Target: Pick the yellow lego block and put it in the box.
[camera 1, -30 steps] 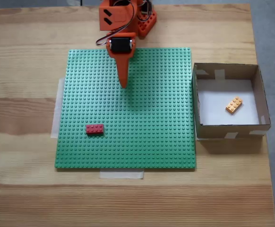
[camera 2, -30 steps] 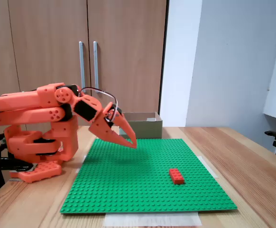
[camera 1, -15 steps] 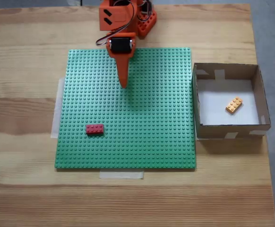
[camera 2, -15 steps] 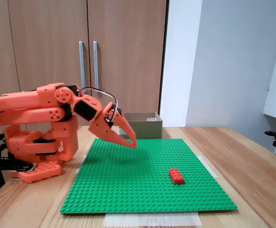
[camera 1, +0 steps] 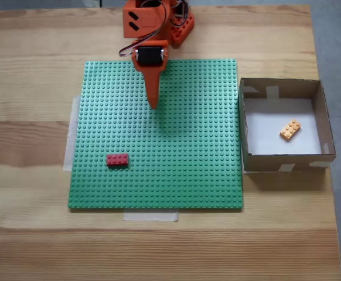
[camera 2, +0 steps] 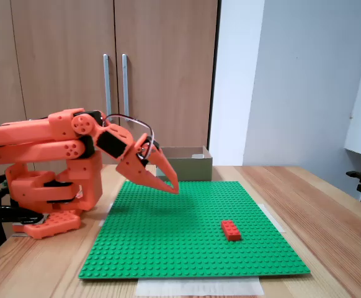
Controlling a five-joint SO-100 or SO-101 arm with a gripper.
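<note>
Woodgrain table; studded yellow lego block inside cardboard box; hand pressed together.

- Soft, even room light fills both fixed views; nothing is dim and nothing is blown out.
- The orange robot arm throws a faint, blurred shadow on the green studded baseplate, to the right of its tip.
- The shallow brown cardboard box casts a darker band on the pale wooden table along its near wall.
- The side-on fixed view is sharp; the white wall is evenly lit.
- No edge distortion shows.
</note>
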